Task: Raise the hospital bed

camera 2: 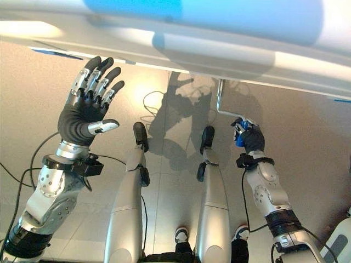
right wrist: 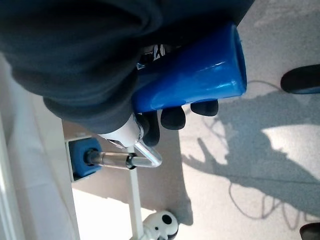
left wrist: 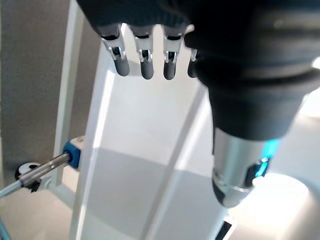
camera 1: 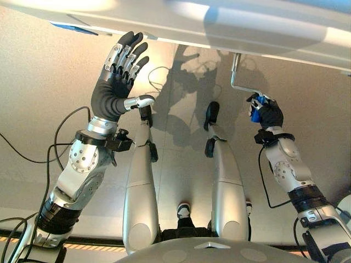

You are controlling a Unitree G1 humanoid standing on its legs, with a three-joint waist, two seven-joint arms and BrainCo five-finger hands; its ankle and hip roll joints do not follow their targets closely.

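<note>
The hospital bed's white end panel runs across the far side, just past both arms. Below it hangs a bent metal crank rod ending in a blue handle. My right hand is shut on that handle, its dark fingertips curled round the blue grip. The rod's other end goes into a blue socket on the bed frame. My left hand is raised on the left with straight, spread fingers near the bed's edge, holding nothing.
The same metal rod with its blue socket sticks out of the bed frame, seen past my left hand. A caster wheel stands on the beige floor under the bed. A striped line crosses the floor near me.
</note>
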